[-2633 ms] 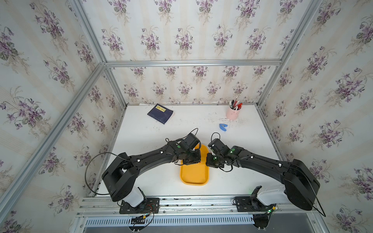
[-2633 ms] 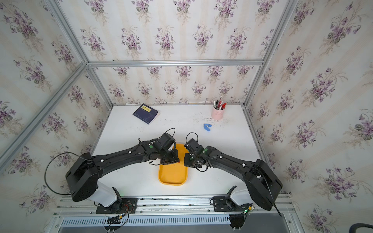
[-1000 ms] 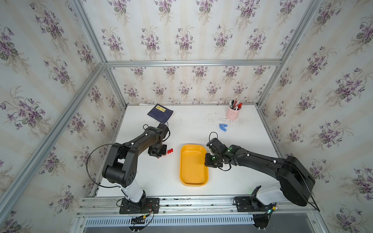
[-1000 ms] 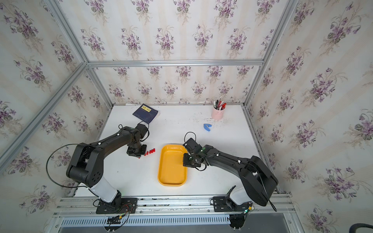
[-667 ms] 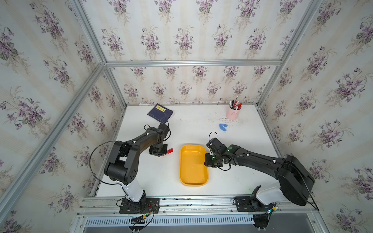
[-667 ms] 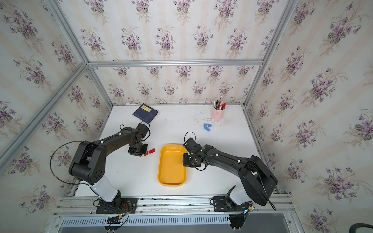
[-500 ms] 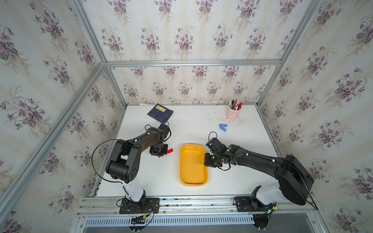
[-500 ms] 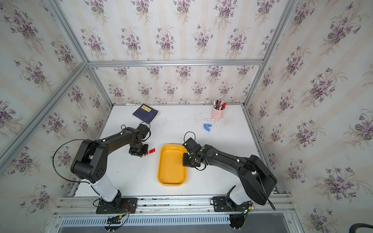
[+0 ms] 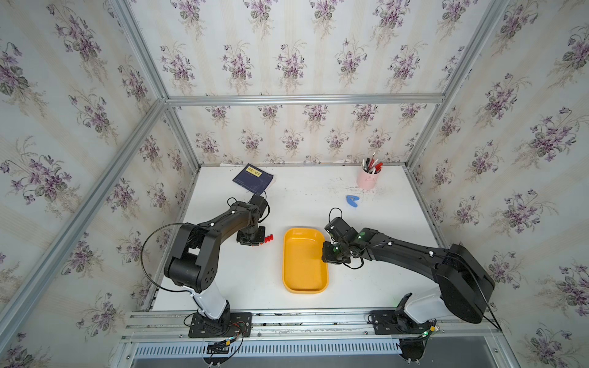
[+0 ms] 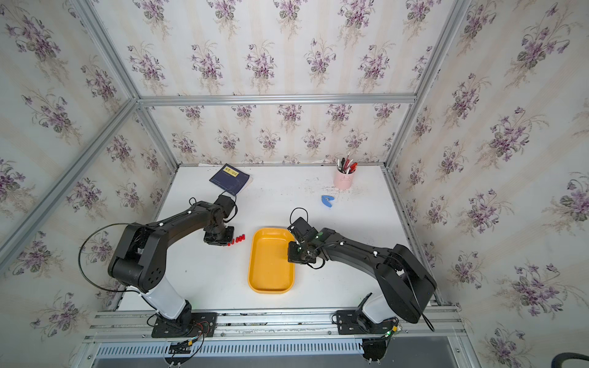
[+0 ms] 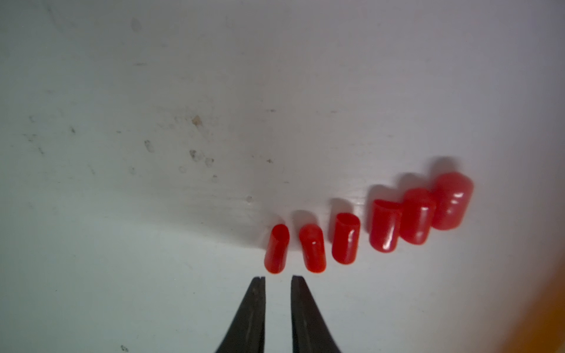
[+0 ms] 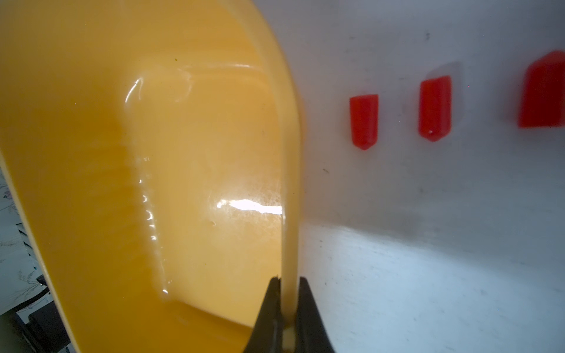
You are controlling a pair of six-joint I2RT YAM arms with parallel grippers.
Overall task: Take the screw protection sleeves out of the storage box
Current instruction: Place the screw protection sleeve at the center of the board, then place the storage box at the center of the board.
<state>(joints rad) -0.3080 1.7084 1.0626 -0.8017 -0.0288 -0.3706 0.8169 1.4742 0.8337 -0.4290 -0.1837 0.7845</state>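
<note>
Left gripper (image 11: 277, 278) stood slightly parted, empty; seemingly six sleeves (image 11: 345, 238) lay just past its tips. Right gripper (image 12: 289, 281) clamped box (image 12: 287, 152) rim.

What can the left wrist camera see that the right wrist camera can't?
Only the left wrist view shows the left gripper, its tips a little apart and holding nothing, and six red screw protection sleeves in a row. Only the right wrist view shows the inside of the yellow-orange storage box, with no sleeves showing in it, and the right gripper pinching its rim. Both show red sleeves lying on the white table, outside the box.
</note>
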